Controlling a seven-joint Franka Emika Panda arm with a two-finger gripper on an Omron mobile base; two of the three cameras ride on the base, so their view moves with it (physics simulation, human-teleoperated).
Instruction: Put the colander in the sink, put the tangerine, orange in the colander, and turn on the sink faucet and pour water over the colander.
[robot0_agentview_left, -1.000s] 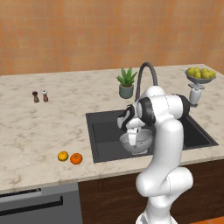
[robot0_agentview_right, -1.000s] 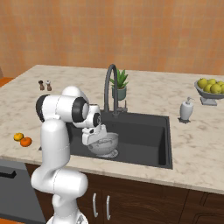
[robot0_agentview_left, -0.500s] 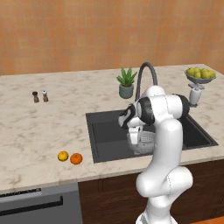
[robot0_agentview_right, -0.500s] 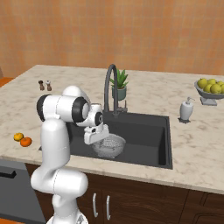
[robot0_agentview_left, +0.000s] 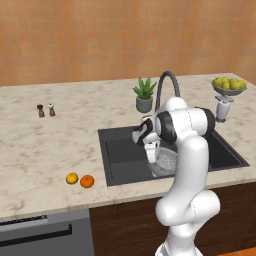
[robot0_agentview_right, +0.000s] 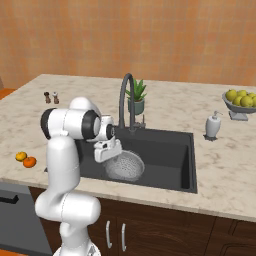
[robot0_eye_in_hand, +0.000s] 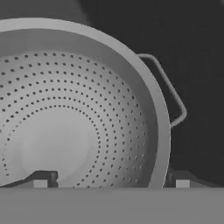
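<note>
Jaws stand spread, one fingertip (robot0_eye_in_hand: 41, 180) inside the colander (robot0_agentview_right: 125, 166) and the other outside its rim, astride the wall without clearly pressing it. The gripper (robot0_agentview_right: 107, 151) hangs just above the colander's near-left edge. The colander sits on the floor of the sink (robot0_agentview_right: 172, 157), toward its front, with one loop handle showing against the dark basin in the hand view. The sink faucet (robot0_agentview_right: 125, 102) arches over the back of the basin. On the worktop (robot0_agentview_left: 45, 145) well to the left lie the tangerine (robot0_agentview_left: 72, 178) and the orange (robot0_agentview_left: 87, 181), just beside each other near the front edge.
</note>
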